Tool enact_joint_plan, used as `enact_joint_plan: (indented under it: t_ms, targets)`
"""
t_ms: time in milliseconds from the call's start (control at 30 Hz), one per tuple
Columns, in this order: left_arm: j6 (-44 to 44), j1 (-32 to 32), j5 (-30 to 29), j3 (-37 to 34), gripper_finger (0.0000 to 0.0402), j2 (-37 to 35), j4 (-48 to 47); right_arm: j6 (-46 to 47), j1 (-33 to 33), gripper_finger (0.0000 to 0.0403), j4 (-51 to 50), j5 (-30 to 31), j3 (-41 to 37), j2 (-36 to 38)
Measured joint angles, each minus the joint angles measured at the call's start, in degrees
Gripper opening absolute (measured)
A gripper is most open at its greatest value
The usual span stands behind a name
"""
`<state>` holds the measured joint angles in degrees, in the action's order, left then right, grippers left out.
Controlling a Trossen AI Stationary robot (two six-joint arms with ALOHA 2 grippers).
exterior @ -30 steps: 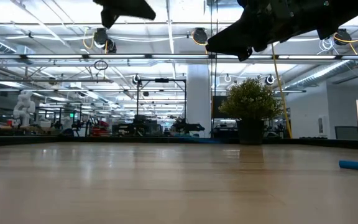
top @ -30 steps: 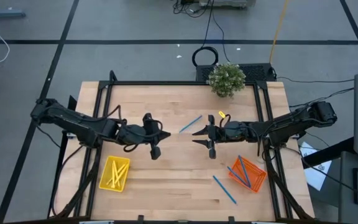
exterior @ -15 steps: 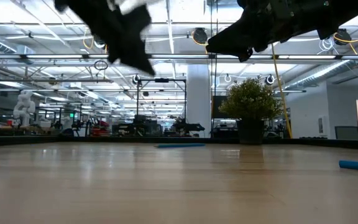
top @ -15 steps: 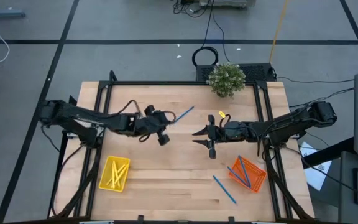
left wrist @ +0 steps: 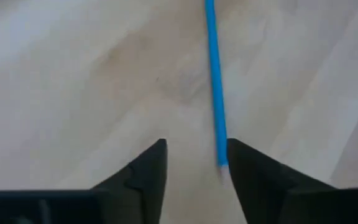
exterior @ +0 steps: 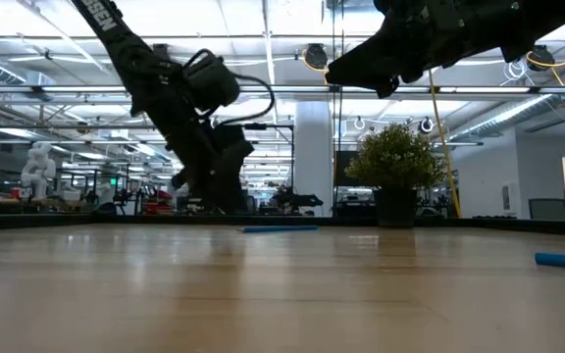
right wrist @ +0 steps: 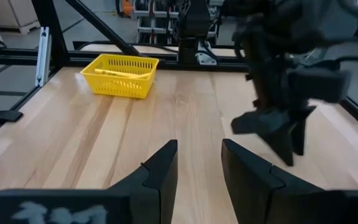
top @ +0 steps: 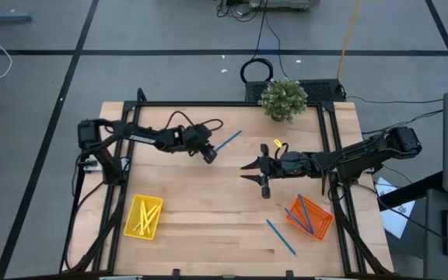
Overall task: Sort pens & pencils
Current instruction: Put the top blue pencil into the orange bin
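- Blue and thin, one pen [top: 228, 141] lies flat on the table's far middle, its long axis running diagonally from near-left to far-right; its near end sits between the left gripper's [top: 208, 153] fingertips [left wrist: 146, 168].
- That gripper's jaws stand apart around the pen's end, not clamped on it; the pen rests on the wood.
- A second pen [top: 281, 236] lies loose on the near right part of the table, slanted, just beside the orange basket [top: 320, 226], which holds more pens.
- Yellow pencils [top: 143, 217] lie in the yellow mesh basket [top: 133, 228] at the near left.
- The right gripper [top: 247, 172] hangs over the table's middle, jaws partly apart, holding nothing.
- The table [top: 208, 233] is pale planked wood, smooth, inside a black frame; a small potted plant [top: 283, 99] stands at its far edge.
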<state>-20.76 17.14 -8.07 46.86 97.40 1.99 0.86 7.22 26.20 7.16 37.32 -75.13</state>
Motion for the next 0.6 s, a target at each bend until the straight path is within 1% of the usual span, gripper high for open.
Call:
enact_joint_plan:
  t_ms: [33,100,200,600]
  targets:
    - [-0.4,0.21,0.18,0.07,0.0179,0.8,-0.55,0.0,0.0,0.0114,0.07,0.0,0.0,0.0]
    - [-0.74,0.24,0.49,0.75,0.0194,2.74,1.32,0.0,0.0,0.0114,0.06,0.0,0.0,0.0]
    - [-0.71,0.07,0.62,0.56,0.0203,4.17,2.49,0.0,0.0,0.0114,-0.02,0.01,0.0,0.0]
    - [-0.04,-3.82,0.6,0.6,0.0191,4.67,1.26,0.02,0.0,0.0114,-0.92,0.07,0.0,0.0]
